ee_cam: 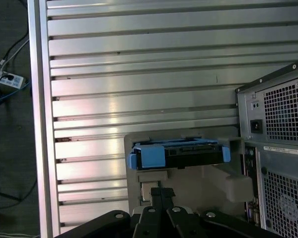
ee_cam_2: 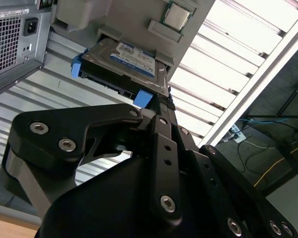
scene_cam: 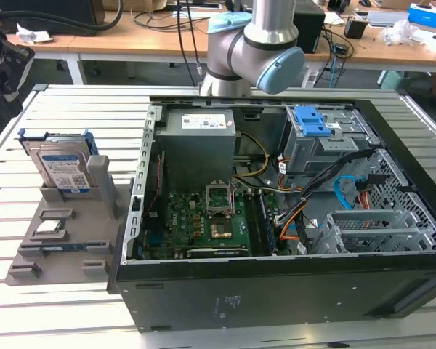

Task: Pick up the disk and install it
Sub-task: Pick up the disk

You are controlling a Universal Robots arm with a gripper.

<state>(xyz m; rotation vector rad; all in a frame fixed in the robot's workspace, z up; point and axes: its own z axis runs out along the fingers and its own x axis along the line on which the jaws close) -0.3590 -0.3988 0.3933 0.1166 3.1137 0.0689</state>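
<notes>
End effector (ee_cam_2: 161,103) closed on nothing, arm pointing down at the disk (ee_cam_2: 124,62), upright in grey holder (ee_cam_2: 114,15)

- The disk (scene_cam: 62,169) stands on edge in a grey holder (scene_cam: 94,218) at the exterior view's left.
- An open computer case (scene_cam: 276,298) lies just beside it.
- The arm (scene_cam: 258,43) rises behind the case.

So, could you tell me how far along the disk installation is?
Nothing looks done yet: the disk stands upright in its grey holder, outside the computer case. The gripper faces it without holding it. Pickup and installation both remain.
</notes>
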